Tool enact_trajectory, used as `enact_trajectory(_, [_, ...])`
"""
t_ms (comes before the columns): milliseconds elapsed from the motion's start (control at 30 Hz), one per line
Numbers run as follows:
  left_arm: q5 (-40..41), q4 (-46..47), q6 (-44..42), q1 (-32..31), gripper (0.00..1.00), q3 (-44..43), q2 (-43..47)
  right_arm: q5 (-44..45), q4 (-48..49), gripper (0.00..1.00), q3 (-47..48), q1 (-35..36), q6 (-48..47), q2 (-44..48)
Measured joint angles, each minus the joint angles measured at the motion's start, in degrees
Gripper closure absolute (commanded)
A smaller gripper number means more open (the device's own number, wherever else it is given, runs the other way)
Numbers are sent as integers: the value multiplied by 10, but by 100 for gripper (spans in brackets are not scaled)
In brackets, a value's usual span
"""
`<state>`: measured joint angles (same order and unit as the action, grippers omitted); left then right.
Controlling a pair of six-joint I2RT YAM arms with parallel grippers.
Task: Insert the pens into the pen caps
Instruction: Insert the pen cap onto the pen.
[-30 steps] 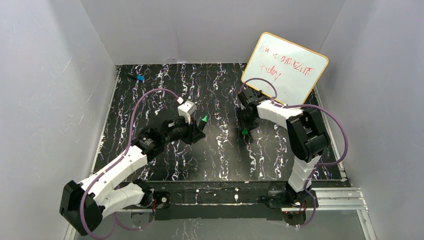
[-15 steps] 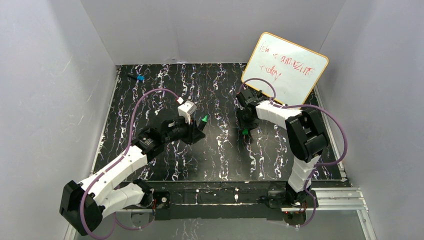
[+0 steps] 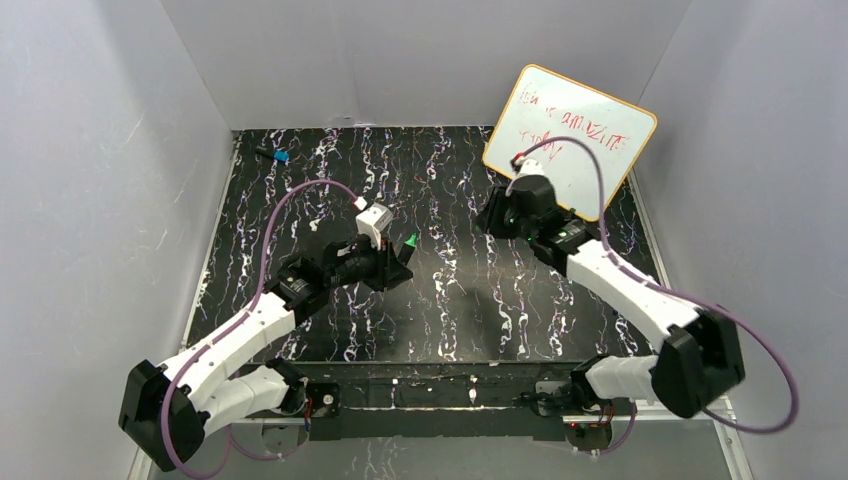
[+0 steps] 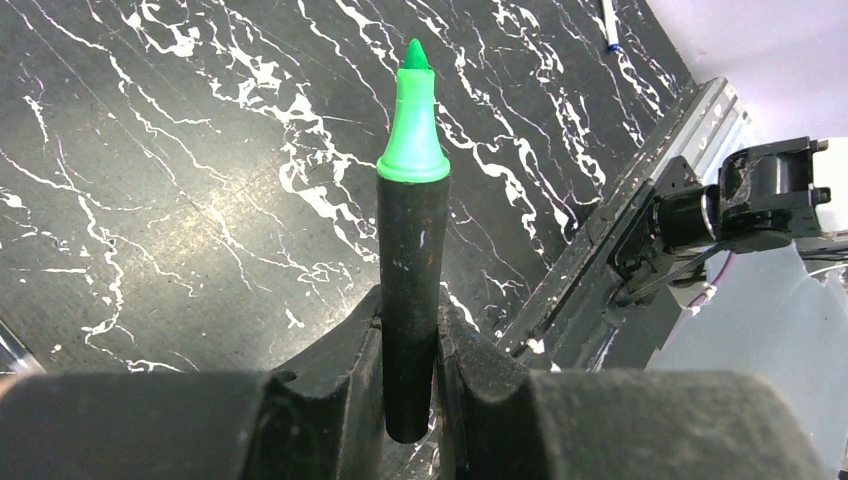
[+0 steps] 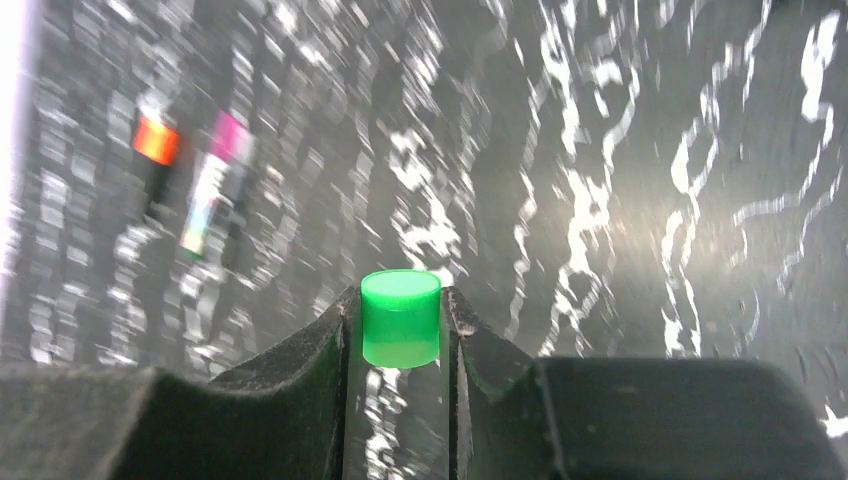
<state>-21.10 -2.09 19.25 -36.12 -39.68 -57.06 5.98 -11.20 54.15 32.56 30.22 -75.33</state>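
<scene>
My left gripper point(image 4: 410, 322) is shut on a short black marker point(image 4: 411, 250), one of the pens. Its green tip point(image 4: 412, 130) points up and away from the fingers. From above, that gripper point(image 3: 396, 262) sits left of the table's middle, with the green tip point(image 3: 411, 241) aimed toward the right arm. My right gripper point(image 5: 400, 305) is shut on a stubby green pen cap point(image 5: 400, 318), held above the table with its closed end facing away. In the top view the right gripper point(image 3: 497, 222) hovers right of centre and hides the cap.
A whiteboard point(image 3: 570, 135) leans at the back right. A blue cap point(image 3: 281, 156) lies beside a dark pen at the back left. Below the right wrist, blurred, lie an orange-ended marker point(image 5: 156, 145) and a pink-ended one point(image 5: 228, 145). A slim white pen point(image 4: 608, 22) lies far off.
The right gripper closed on the green cap and lifted it off the table, while its arm swung out to the right. The left arm barely moved.
</scene>
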Motion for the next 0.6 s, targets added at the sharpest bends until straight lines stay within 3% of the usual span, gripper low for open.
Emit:
enact_trajectory(300, [23, 15, 29, -23, 100, 0, 1, 14, 61, 99, 3, 3, 59, 93])
enact_trajectory(500, [125, 38, 49, -115, 100, 0, -7, 45, 98, 99, -18, 50, 120, 138])
enact_trajectory(600, [159, 50, 58, -132, 100, 0, -12, 72, 124, 99, -24, 94, 141, 154])
